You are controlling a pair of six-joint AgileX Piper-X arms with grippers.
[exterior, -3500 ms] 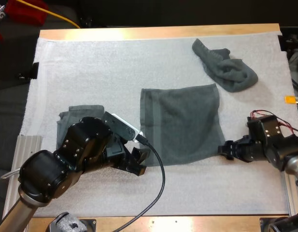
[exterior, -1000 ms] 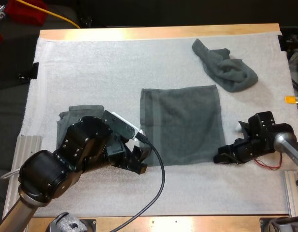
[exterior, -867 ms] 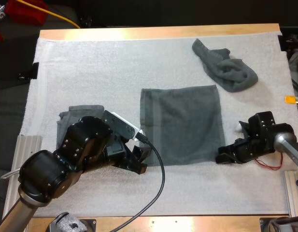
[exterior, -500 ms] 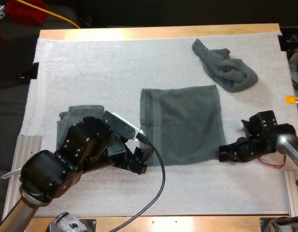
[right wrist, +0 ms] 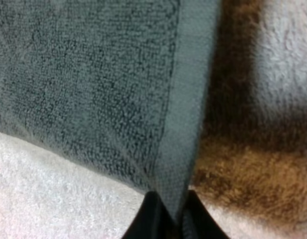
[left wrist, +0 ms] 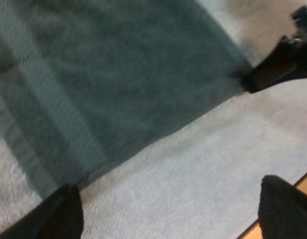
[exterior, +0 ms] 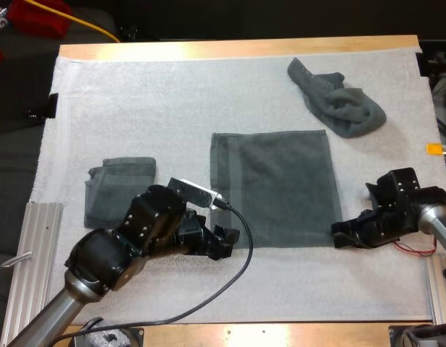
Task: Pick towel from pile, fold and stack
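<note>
Pinching towel (exterior: 273,184), right tool (exterior: 340,238), left tool (exterior: 228,242) agape

No text, label, brand, number or sign can be read. The spread towel (exterior: 273,188) is plain, as are the crumpled towel (exterior: 338,101) beyond it, the folded towel (exterior: 118,188) to its left and the white mat (exterior: 172,94) under it.
</note>
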